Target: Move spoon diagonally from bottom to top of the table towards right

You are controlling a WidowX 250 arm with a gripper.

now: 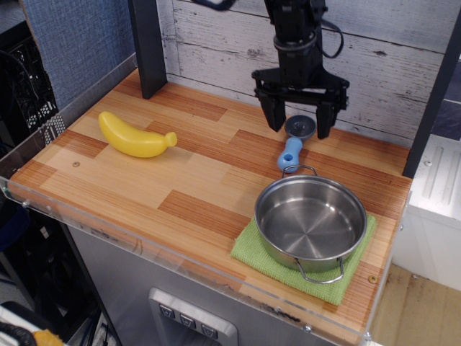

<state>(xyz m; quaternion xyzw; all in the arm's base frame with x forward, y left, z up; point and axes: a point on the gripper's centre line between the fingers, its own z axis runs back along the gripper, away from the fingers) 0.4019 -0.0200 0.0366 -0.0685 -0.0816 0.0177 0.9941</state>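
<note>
The spoon (294, 142) lies near the back edge of the table (144, 187), toward the right, its grey bowl pointing at the back wall and its blue handle running forward to just beside the pot (311, 218), which sits on a green cloth (252, 252) at the front right corner. The gripper (299, 124) hangs over the bowl end with jaws wide apart, one on each side. Lowering straight down and closing across the narrow neck, rather than the round bowl, should give a firmer grip. A banana (135, 136) lies well apart, toward the left edge.
</note>
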